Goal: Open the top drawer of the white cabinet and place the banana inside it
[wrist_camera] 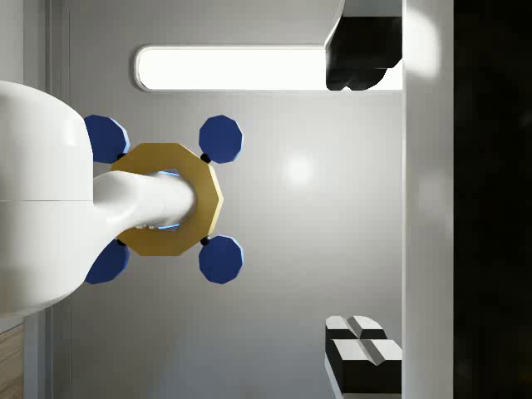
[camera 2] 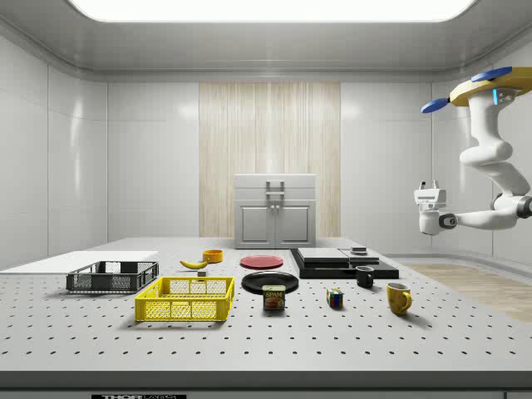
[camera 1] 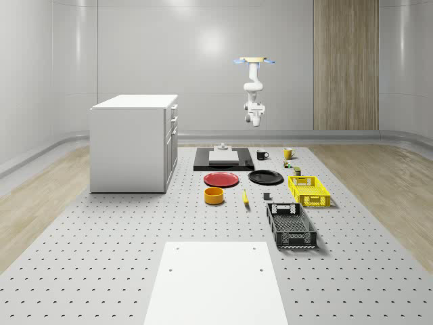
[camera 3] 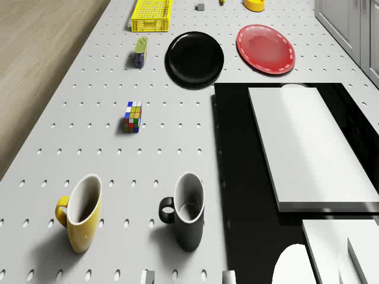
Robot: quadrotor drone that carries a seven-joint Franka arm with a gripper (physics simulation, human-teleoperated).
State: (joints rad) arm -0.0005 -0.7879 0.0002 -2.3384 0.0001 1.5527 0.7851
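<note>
The white cabinet (camera 1: 135,143) stands at the whole-scene view's left; its drawers (camera 2: 275,190) all sit flush and shut. The yellow banana (camera 1: 245,197) lies on the table beside an orange bowl (camera 1: 214,195), and it also lies near that bowl in the side view (camera 2: 194,263). The drone (camera 1: 255,61) hovers high over the far end of the table, above the two mugs. Its arm bends down and back, and the gripper (camera 2: 426,189) points upward, far from both banana and cabinet. In the wrist view the gripper (wrist_camera: 363,208) is open and empty, facing the drone's rotors.
Below the drone are a yellow mug (camera 3: 80,213), a black mug (camera 3: 186,210), a puzzle cube (camera 3: 132,116) and a black slab (camera 3: 237,177) bearing a white block. Nearer stand a red plate (camera 1: 222,179), black plate (camera 1: 265,177), yellow basket (camera 1: 308,190) and black basket (camera 1: 291,225).
</note>
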